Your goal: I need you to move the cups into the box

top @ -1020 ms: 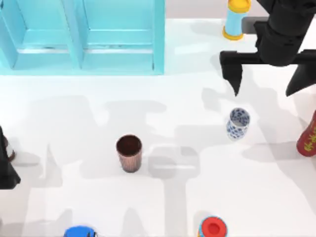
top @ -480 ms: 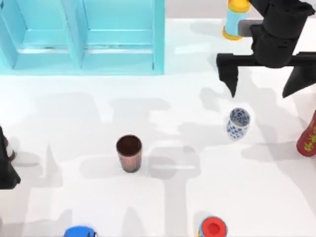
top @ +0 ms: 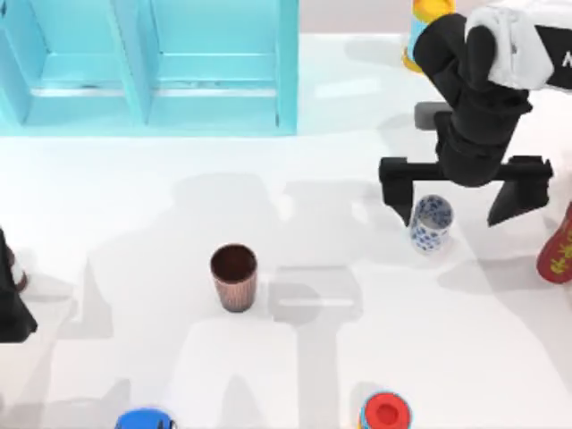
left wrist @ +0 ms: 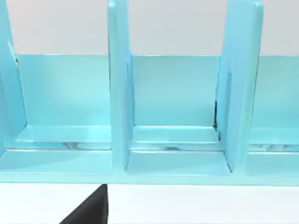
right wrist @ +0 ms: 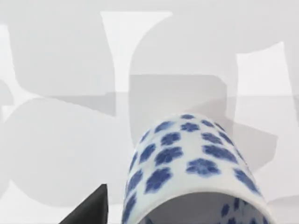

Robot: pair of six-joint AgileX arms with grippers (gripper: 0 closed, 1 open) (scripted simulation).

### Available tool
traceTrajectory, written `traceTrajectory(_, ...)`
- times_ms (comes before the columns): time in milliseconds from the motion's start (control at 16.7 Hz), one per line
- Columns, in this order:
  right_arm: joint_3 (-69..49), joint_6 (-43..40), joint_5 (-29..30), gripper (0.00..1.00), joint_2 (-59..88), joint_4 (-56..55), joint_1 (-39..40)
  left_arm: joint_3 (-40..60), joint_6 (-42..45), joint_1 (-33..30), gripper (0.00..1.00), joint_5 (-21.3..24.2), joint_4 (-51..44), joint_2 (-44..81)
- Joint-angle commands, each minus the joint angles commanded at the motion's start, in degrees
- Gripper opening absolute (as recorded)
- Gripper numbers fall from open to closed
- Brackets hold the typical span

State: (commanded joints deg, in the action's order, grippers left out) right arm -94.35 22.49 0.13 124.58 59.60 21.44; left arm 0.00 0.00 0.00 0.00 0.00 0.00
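The white cup with the blue pattern [top: 431, 223] stands upright at the table's right. My right gripper [top: 456, 198] is open just behind it, and the cup sits between the two black fingers, closer to the left one [top: 396, 189]. In the right wrist view that cup [right wrist: 191, 168] is very close, beside one dark fingertip [right wrist: 88, 211]. The reddish-brown cup [top: 234, 275] stands upright near the table's middle, with nothing holding it. The light-blue box [top: 143, 80] with upright dividers lies at the back left; the left wrist view looks into its compartments [left wrist: 177, 154]. My left gripper [top: 11, 299] is parked at the left edge.
A red bottle with yellow markings [top: 559, 250] stands at the right edge, close to the right gripper's outer finger. A light-blue cylinder with yellow ends [top: 420, 36] is behind the right arm. A red-topped object [top: 385, 413] and a blue one [top: 143, 420] sit at the front edge.
My right gripper has come forward and down from the back right and now straddles the blue-patterned cup. Both cups and the left arm have stayed put.
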Motion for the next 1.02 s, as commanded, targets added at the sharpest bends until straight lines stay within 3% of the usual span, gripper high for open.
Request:
traceTrajectory(300, 1.35, -0.02, 0.01, 1.0, 0.28, -1.42, -0.06, 0.0, 0.0, 0.0, 1.0, 0.0, 0.0, 0.0)
traceTrajectory(1020, 1.35, -0.02, 0.01, 0.1, 0.28, -1.42, -0.06, 0.0, 0.0, 0.0, 1.0, 0.0, 0.0, 0.0)
